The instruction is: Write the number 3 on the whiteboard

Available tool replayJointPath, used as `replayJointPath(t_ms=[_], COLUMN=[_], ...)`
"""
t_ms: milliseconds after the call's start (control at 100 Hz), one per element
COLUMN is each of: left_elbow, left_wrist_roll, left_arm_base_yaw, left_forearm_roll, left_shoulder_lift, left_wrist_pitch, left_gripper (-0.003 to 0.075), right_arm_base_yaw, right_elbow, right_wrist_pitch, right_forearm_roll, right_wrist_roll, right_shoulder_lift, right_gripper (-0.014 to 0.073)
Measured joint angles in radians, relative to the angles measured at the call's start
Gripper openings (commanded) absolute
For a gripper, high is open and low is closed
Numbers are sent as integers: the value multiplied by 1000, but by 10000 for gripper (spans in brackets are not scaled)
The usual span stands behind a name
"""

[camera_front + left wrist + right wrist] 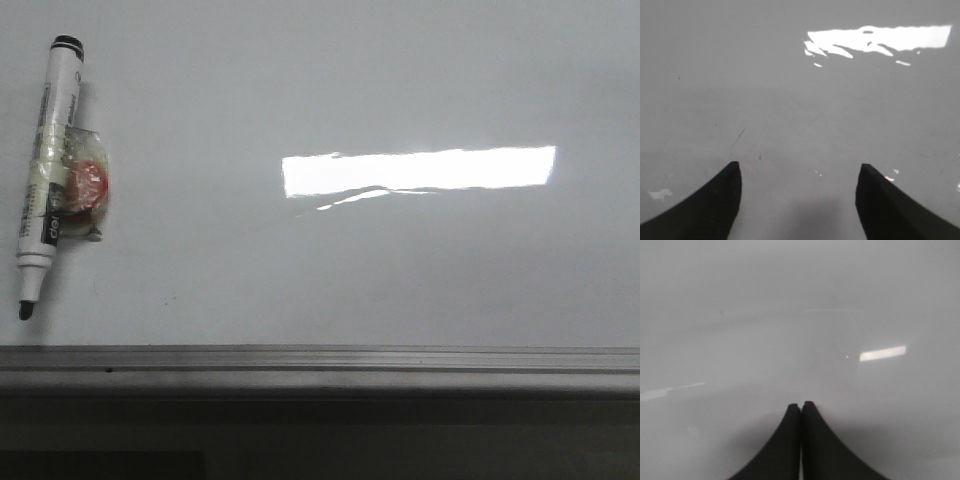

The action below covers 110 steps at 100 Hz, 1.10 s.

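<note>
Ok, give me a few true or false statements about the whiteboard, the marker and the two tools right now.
1. The marker pen lies uncapped on the whiteboard. True.
2. A number 3 is already drawn on the board. False: no drawn figure shows on it.
3. The left tool is open and holds nothing. True.
4. The right tool grips the marker. False: its fingers are shut together on nothing.
5. Something red is taped to the marker. True.

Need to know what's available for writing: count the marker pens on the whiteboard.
1. The marker pen lies at the whiteboard's far left in the front view, uncapped, tip toward the near edge. Neither wrist view shows another.
</note>
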Motion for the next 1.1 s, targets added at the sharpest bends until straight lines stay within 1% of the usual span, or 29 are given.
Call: replayJointPath(t_ms=[50, 160, 280, 470, 590, 680, 750, 960, 1100], left_elbow=[0, 0, 0, 0, 0, 0, 0, 0, 0], left_wrist_roll=[15, 36, 50, 61, 65, 65, 65, 65, 65], left_arm_base_yaw=[-21, -106, -271, -571, -690, -737, -754, -756, -756], left_forearm_roll=[-11, -25, -28, -52, -98, -171, -211, -307, -331], left_shoulder_lift=[16, 47, 56, 58, 75, 117, 162, 316, 394], left_wrist_pitch=[-12, -21, -37, -70, -115, -142, -149, -177, -218], left_gripper=[437, 428, 432, 431, 431, 431, 431, 431, 430], right_arm_base_yaw=[0, 0, 0, 0, 0, 0, 0, 0, 0], right_elbow=[0, 0, 0, 0, 0, 0, 0, 0, 0], right_wrist_pitch=[17, 37, 38, 38, 38, 38, 36, 32, 25], right_forearm_roll=[0, 2, 4, 4, 4, 5, 5, 5, 5], right_wrist_roll=[0, 0, 0, 0, 0, 0, 0, 0, 0], right_shoulder_lift=[0, 0, 0, 0, 0, 0, 0, 0, 0], right_gripper=[-54, -54, -54, -54, -54, -54, -54, -54, -54])
